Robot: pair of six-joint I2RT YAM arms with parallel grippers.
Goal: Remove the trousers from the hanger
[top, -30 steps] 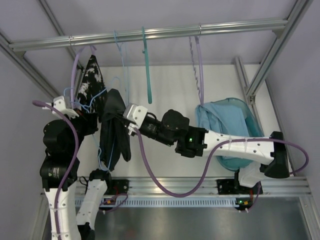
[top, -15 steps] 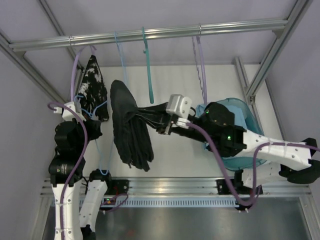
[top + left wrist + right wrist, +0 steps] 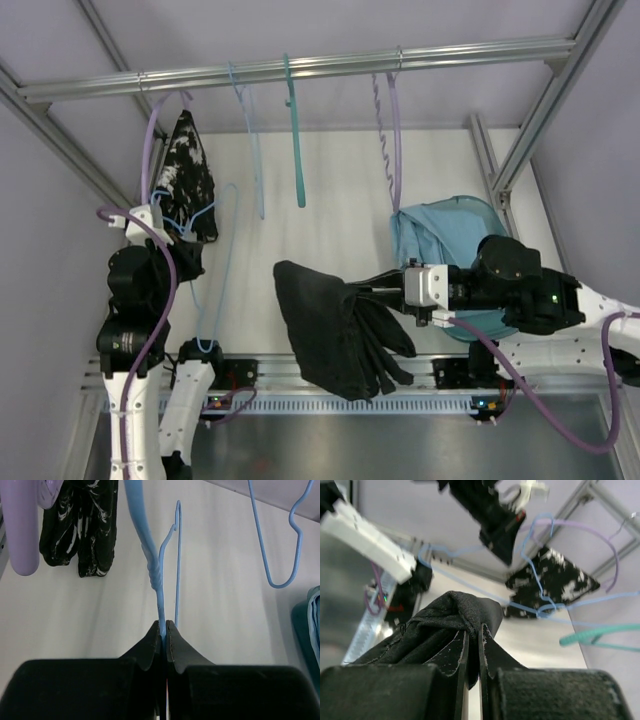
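**Trousers Hung From the Right Tool, Hanger Pinched in the Left**

A white table (image 3: 340, 200) filled the cell. Pale walls and an aluminium frame enclosed it, and the frame's rail (image 3: 300, 68) ran crosswise far beyond both tools.

The right tool (image 3: 375, 291) reached across toward the left arm's side. Its jaws were fully closed on a fold of the trousers (image 3: 325, 325). The black fabric bunched at the fingertips and sagged beyond and below them in a loose bundle. From the right wrist, the cloth (image 3: 435, 625) was seen gripped between the two dark fingers (image 3: 452, 652).

Just behind this tool, beside its wrist, lay a light-blue cloth (image 3: 450, 235).

The left tool (image 3: 165, 630) was also closed tight, clamping the thin stem of the pale-blue hanger (image 3: 159, 587), which rose straight out from between its tips. In the overhead view, the hanger's wire (image 3: 226, 260) stood well apart from the trousers, with bare table between them.

Ahead of the left tool and to its left hung a black garment with white speckles (image 3: 187, 180). A teal-green hanger (image 3: 296, 140) and a lavender hanger (image 3: 390, 130) hung from the rail, far beyond the right tool.
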